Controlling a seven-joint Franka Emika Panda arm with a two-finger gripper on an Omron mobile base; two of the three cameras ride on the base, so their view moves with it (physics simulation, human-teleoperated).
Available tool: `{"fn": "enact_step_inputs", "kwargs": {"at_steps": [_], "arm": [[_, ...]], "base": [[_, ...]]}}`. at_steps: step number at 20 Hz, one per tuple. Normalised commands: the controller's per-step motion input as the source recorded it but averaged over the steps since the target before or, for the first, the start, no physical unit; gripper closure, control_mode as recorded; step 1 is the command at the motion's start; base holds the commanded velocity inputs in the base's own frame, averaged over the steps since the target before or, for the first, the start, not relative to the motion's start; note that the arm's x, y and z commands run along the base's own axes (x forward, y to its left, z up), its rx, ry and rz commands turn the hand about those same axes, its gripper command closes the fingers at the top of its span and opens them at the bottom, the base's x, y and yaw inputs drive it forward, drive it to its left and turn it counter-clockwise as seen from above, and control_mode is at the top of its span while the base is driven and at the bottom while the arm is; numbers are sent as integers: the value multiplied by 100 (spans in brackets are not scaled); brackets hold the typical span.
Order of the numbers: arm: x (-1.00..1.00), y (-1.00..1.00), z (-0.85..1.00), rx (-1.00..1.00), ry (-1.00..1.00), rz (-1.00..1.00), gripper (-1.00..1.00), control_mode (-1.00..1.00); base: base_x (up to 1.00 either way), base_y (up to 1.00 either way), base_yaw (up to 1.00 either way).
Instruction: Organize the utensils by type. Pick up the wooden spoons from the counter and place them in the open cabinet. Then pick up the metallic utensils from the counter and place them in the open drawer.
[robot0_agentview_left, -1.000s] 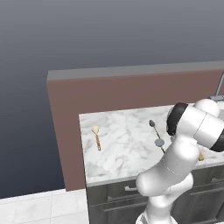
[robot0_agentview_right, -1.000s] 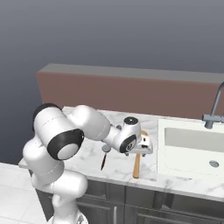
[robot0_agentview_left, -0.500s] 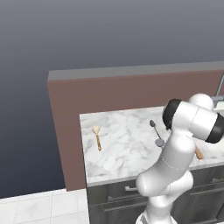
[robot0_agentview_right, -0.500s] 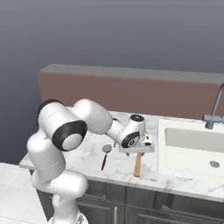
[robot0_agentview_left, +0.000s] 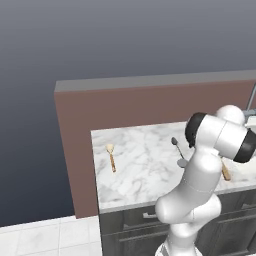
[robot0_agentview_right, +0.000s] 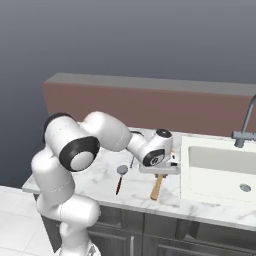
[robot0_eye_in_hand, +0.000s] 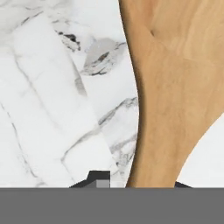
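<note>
The large wooden spoon (robot0_eye_in_hand: 175, 87) lies on the white marble counter (robot0_agentview_right: 100, 180), its tan handle (robot0_agentview_right: 156, 188) pointing toward the front edge. My gripper (robot0_agentview_right: 159, 172) is lowered onto it, and in the hand view the spoon's neck sits between my two dark fingertips (robot0_eye_in_hand: 100, 180), not shut on it. The spoon's handle end (robot0_agentview_left: 226, 172) shows behind my arm. The small wooden spoon (robot0_agentview_left: 111, 156) lies far to the left. Two metallic utensils lie just left of my gripper; both of them (robot0_agentview_left: 175, 142) (robot0_agentview_left: 181, 162) show in the left base view.
A white sink (robot0_agentview_right: 225, 170) with a faucet (robot0_agentview_right: 245, 127) sits right of my gripper. A brown wall (robot0_agentview_left: 150, 105) backs the counter. Dark base cabinets (robot0_agentview_right: 150, 235) run below the counter's front edge.
My hand shifted slightly right and settled over the large wooden spoon, and its jaws are open around the spoon's neck.
</note>
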Motion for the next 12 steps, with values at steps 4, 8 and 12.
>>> {"fn": "enact_step_inputs", "kwargs": {"at_steps": [4,8,12], "arm": [[-29,2,77,0,0,0,100,-100],[-38,11,95,0,-2,0,100,-100],[-43,21,85,-2,-8,2,100,-100]], "base": [[0,0,0],[0,0,0],[0,0,0]]}}
